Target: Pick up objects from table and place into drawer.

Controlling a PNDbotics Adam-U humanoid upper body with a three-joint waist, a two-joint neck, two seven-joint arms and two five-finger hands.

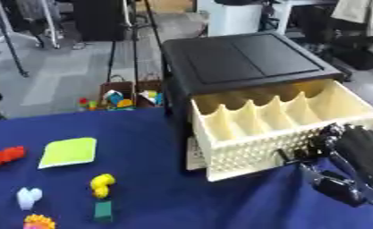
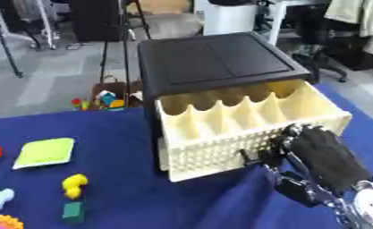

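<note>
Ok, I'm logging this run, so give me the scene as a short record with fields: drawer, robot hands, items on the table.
drawer: open, cream, dividers inside, nothing visible in it
cabinet: black
right robot hand: at the drawer front, holding the drawer's handle
left robot hand: not in view
cloth: blue
items on cloth, left side: red piece, green pad, yellow piece, green block, white piece

The drawer (image 1: 275,129) stands pulled out in front of its cabinet (image 1: 244,60). Left of the drawer lie a flat square pad (image 1: 69,152), a curved piece (image 1: 102,184), a small block (image 1: 103,210) and a heart-shaped piece (image 1: 28,197). The right hand (image 2: 318,156) touches the drawer's front.
</note>
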